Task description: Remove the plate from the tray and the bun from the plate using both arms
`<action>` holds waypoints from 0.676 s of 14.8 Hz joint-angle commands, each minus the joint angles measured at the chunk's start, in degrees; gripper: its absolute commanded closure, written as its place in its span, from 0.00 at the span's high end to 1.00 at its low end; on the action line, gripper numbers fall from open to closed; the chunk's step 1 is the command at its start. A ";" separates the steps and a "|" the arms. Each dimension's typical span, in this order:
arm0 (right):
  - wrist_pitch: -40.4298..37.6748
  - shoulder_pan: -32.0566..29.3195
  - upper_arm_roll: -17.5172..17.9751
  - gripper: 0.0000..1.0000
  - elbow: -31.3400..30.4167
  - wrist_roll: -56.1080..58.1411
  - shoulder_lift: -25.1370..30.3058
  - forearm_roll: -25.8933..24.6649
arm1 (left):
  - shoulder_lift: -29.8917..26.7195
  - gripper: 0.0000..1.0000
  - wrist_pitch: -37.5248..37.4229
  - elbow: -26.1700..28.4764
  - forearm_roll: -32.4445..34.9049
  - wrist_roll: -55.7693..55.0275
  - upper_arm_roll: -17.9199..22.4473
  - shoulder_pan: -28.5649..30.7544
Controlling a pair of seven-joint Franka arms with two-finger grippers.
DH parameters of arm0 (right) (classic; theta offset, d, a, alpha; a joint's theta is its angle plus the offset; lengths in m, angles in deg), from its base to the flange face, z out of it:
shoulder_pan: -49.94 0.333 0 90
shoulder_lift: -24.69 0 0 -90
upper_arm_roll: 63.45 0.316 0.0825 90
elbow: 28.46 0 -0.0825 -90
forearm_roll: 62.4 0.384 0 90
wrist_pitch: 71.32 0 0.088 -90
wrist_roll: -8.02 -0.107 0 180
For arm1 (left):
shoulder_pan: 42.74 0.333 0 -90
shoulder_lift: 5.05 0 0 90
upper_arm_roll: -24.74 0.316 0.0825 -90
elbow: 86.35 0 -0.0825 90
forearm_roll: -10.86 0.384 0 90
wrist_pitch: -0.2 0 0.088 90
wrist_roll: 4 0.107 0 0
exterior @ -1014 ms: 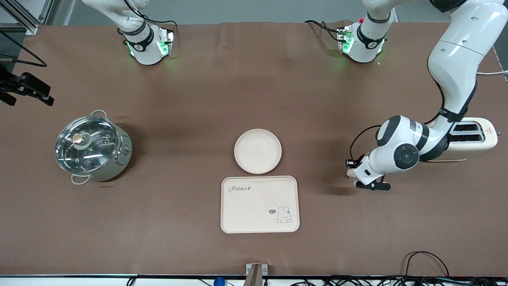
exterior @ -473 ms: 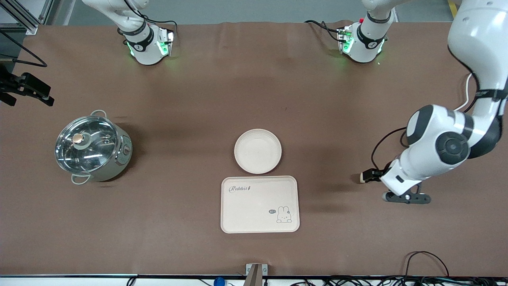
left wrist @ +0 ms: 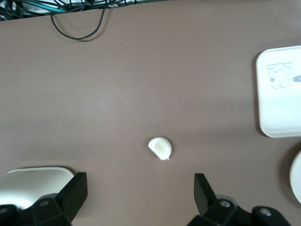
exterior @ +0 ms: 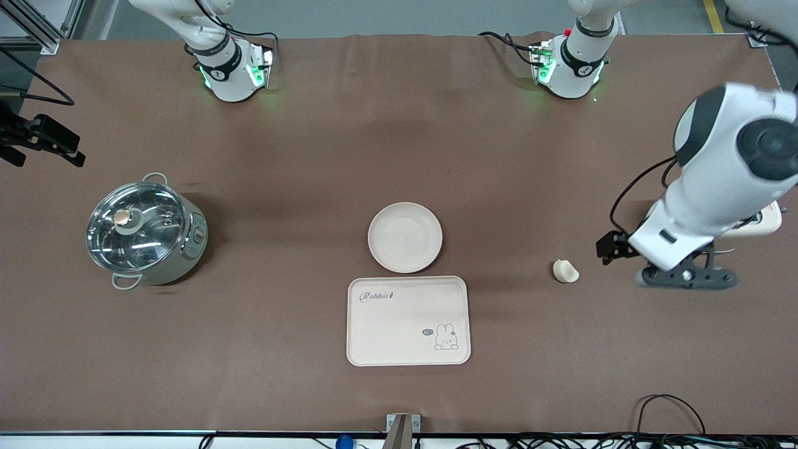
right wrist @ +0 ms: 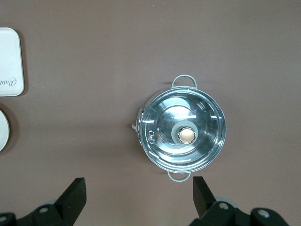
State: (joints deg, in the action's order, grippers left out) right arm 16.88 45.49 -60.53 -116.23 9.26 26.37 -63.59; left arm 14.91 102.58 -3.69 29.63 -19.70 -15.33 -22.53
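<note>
The plate (exterior: pixel 405 237) lies on the table at the middle, touching the edge of the cream rabbit tray (exterior: pixel 408 320) that is farther from the front camera. The bun (exterior: pixel 565 270) lies on the bare table toward the left arm's end, apart from the plate. My left gripper (exterior: pixel 614 248) is open and empty, up in the air beside the bun. In the left wrist view the bun (left wrist: pixel 160 148) lies just ahead of the open gripper (left wrist: pixel 138 197). My right gripper (right wrist: pixel 138 200) is open and empty, high over the table near the pot, and at the left edge of the front view.
A steel pot with a glass lid (exterior: pixel 146 232) stands toward the right arm's end and also shows in the right wrist view (right wrist: pixel 183 134). A cream toaster (exterior: pixel 765 226) stands at the left arm's end, partly hidden by that arm. Cables run along the front edge.
My left gripper was down at the bun, then lifted and drew back toward the toaster. The bun now lies free on the table. The plate and tray have not moved.
</note>
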 commanded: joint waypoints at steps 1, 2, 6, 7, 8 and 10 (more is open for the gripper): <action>0.48 0.32 -0.11 1.00 -0.82 -0.10 0.69 -0.13 | -6.66 1.00 -2.71 0.31 -6.44 4.87 5.84 -1.21; 0.57 0.32 -0.11 1.00 -0.82 -0.10 0.69 -0.13 | -8.95 1.00 -2.89 0.57 -10.64 7.06 13.89 -6.79; 0.48 0.32 -0.11 1.00 -0.82 -0.19 0.43 1.18 | -16.16 1.00 -8.16 3.02 -19.39 13.67 38.75 -24.25; 0.39 0.23 -0.20 1.00 -0.82 -0.10 0.43 1.80 | -18.19 1.00 -8.07 4.60 -18.86 14.11 39.11 -24.34; 0.48 0.14 -0.20 1.00 -0.82 -0.10 0.43 1.81 | -20.38 1.00 -7.81 7.49 -18.51 14.12 39.81 -24.43; 0.48 0.06 -0.29 1.00 -0.82 -0.10 0.43 1.81 | -24.00 1.00 -7.02 11.20 -17.20 14.38 40.52 -24.78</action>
State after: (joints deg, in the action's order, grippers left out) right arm 16.89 45.49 -60.55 -116.34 9.25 26.28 -62.78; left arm -3.71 94.24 1.00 11.55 -6.05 24.18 -46.40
